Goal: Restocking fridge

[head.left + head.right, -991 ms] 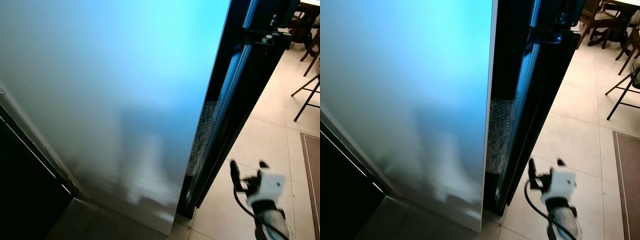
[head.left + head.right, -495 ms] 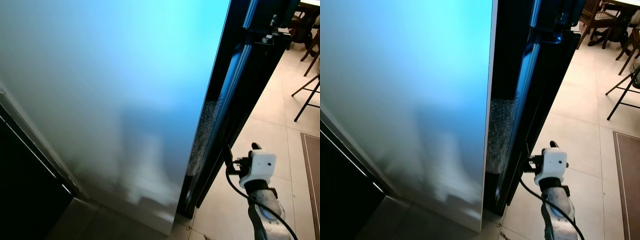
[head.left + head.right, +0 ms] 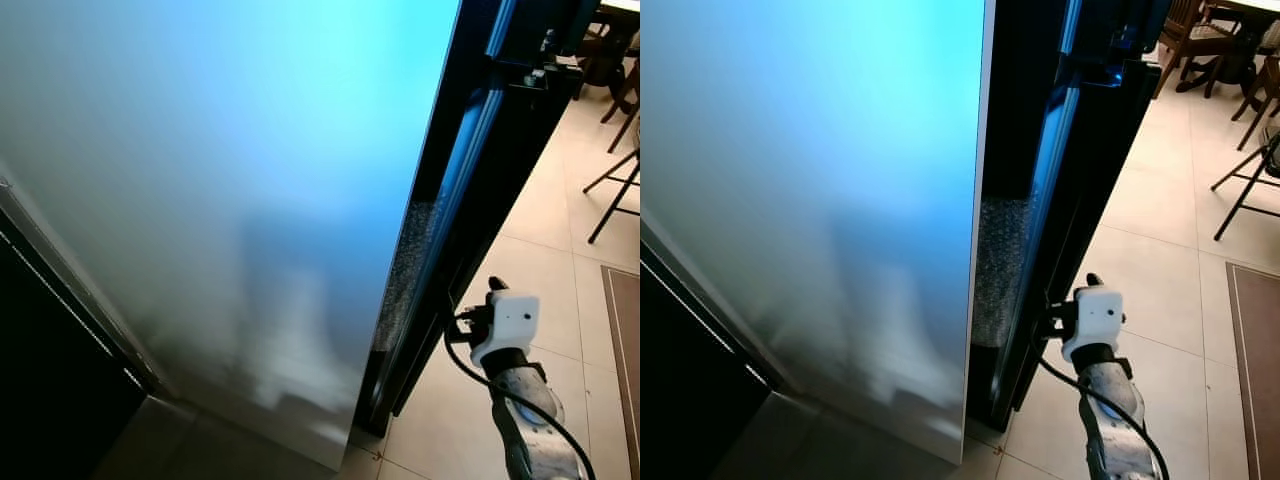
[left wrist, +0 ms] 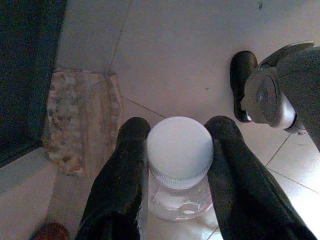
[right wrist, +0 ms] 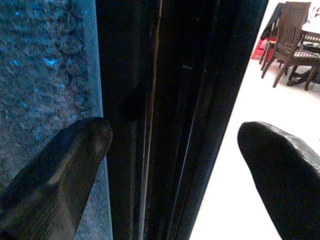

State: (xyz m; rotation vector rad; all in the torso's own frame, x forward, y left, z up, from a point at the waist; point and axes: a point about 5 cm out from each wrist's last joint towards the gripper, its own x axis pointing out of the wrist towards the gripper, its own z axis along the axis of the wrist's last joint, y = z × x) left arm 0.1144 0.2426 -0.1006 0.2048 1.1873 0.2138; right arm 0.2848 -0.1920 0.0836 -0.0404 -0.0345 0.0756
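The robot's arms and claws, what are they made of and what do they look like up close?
The right arm is a silver, jointed tube ending in a boxy white wrist block, with a black cable looping alongside it. The right gripper has two thick, rounded, matte black fingers. The left gripper has the same long black fingers, with a dull grey metal joint nearby.

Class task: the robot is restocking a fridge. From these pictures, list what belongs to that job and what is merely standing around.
Part of the job:
- fridge door
- dark door edge, straddled by the open right gripper
- white-capped bottle, held in the left gripper

Just around:
- wooden chair
- floor mat
- patterned cloth on the floor
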